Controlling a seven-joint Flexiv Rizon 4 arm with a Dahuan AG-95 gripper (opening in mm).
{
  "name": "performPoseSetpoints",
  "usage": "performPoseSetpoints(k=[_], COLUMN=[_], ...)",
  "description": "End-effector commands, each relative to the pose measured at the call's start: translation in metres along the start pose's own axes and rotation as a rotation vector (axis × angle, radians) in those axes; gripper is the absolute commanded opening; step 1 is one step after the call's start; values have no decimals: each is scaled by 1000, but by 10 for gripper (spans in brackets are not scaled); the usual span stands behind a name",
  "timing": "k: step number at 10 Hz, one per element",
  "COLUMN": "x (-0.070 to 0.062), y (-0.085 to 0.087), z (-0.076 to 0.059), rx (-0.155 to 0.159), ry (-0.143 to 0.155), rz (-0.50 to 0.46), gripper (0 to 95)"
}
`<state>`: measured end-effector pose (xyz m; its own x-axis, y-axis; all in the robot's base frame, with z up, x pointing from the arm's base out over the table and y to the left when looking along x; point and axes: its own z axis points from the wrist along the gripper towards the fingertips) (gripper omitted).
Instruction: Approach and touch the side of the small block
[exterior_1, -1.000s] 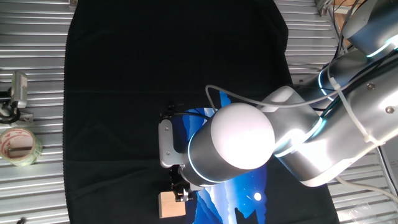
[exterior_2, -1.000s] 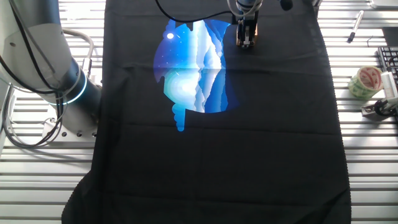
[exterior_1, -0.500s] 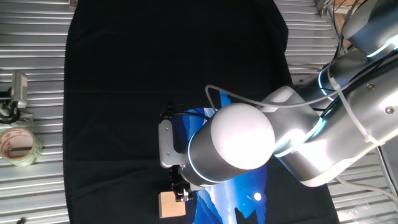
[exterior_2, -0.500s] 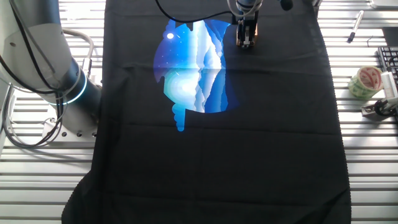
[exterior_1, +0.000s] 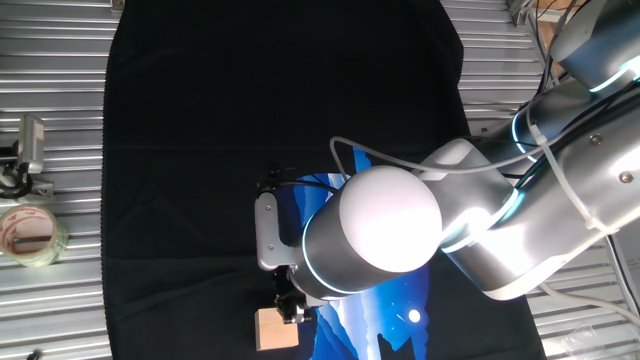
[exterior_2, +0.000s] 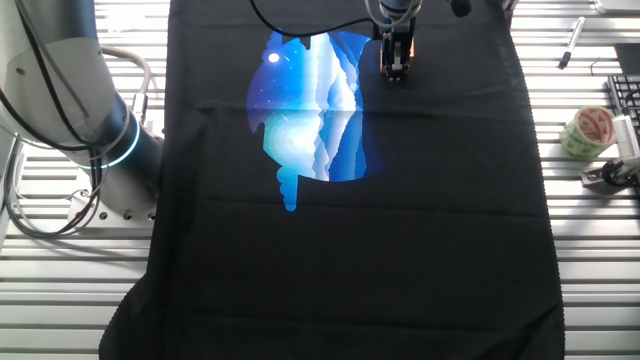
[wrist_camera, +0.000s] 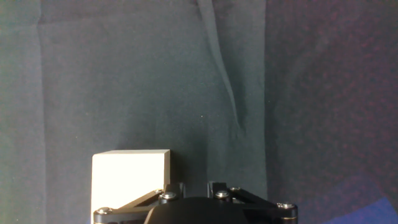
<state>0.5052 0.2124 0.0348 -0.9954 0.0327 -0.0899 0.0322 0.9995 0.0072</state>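
Note:
The small block (exterior_1: 274, 329) is a light tan wooden cube on the black cloth near the front edge. In the hand view the small block (wrist_camera: 127, 178) lies at the lower left, its right side next to my finger linkage. My gripper (exterior_1: 291, 311) stands low at the block's right upper corner, jaws close together and holding nothing. In the hand view my gripper (wrist_camera: 194, 198) fills the bottom edge. In the other fixed view my gripper (exterior_2: 395, 66) hides nearly all of the block. I cannot tell for sure whether they touch.
A roll of clear tape (exterior_1: 28, 236) and a metal clip (exterior_1: 30, 148) lie off the cloth on the slatted table; the tape also shows in the other fixed view (exterior_2: 588, 130). A blue print (exterior_2: 310, 100) marks the cloth. A pen (exterior_2: 572, 42) lies at the far right.

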Motion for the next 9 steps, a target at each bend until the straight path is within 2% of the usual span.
performPoseSetpoints(k=[1, 9], x=[0, 0], y=[0, 0], z=[0, 1], rx=[1, -1], ry=[-3, -9], rz=[-1, -8], gripper=[190, 190])
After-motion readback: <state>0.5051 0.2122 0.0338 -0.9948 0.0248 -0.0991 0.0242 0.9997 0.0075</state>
